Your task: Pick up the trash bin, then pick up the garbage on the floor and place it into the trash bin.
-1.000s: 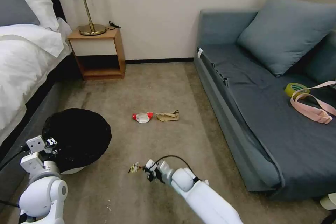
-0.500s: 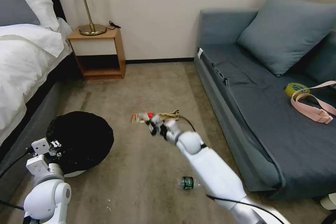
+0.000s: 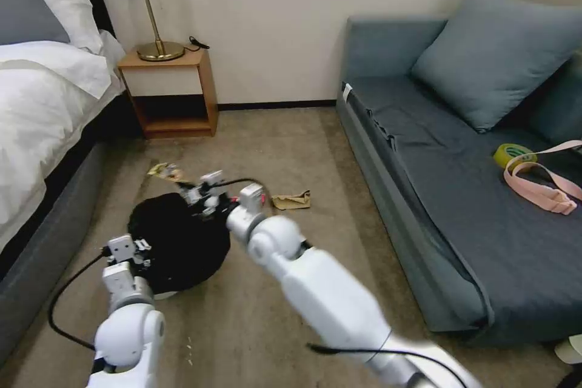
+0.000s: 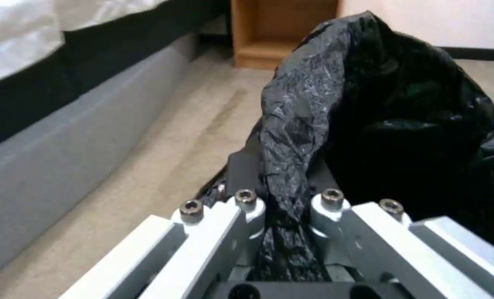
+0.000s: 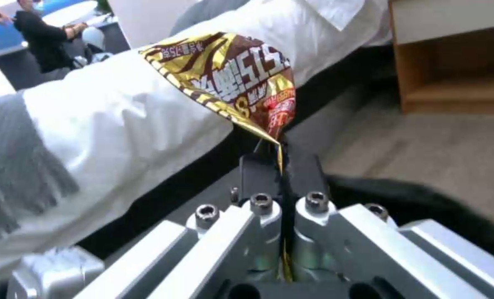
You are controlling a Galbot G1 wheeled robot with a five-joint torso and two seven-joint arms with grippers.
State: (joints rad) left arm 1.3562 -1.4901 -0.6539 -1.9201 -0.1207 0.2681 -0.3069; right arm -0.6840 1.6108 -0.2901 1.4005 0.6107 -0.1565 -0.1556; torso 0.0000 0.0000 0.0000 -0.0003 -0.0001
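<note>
The trash bin, white with a black bag over its rim, stands on the carpet. My left gripper is shut on the bag-covered near rim. A yellow snack wrapper hangs from my right gripper, which is shut on its corner over the bin's far rim. In the right wrist view the wrapper stands up from the closed right gripper, with the black bag below. A crumpled brown paper lies on the carpet to the right. My right arm hides the rest of the garbage.
A bed runs along the left. A wooden nightstand with a lamp stands at the back wall. A grey sofa on the right carries a tape roll and a pink strap.
My right arm has swung left from the floor litter, carrying the yellow wrapper to the bin's far rim. The left arm has brought the bin toward the middle. The arm now covers the bottle.
</note>
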